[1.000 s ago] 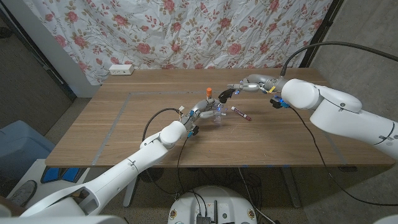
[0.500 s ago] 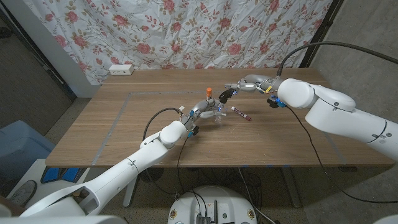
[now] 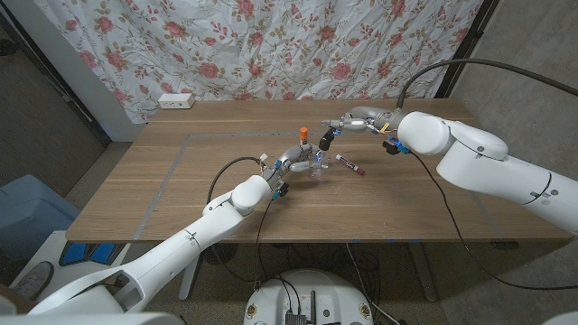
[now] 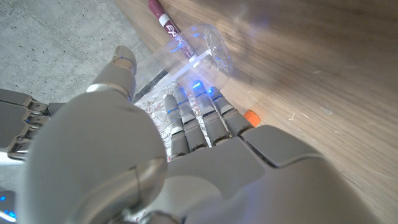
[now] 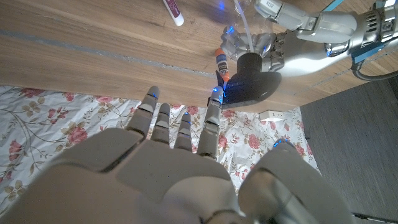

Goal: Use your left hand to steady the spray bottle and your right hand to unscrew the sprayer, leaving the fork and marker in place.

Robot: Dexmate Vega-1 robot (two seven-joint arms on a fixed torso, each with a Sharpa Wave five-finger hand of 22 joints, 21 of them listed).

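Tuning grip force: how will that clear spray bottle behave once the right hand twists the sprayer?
The spray bottle looks clear and empty, so probably light and easy to spin or tip. The left hand holds it, which should help. Its narrow body under the black sprayer suggests top-heaviness.

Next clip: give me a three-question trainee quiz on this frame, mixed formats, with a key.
1. True or false: the left hand grips the clear spray bottle.
2. Multiple choice: the right hand is (A) holding the marker, (B) open, fingers reaching toward the black sprayer, (C) lying on the wall socket.
3. Fill in: the marker lies on the table on the bottle's ___ side (robot's own).

Key
1. True.
2. B; whether the fingers touch the sprayer cannot be told.
3. right.
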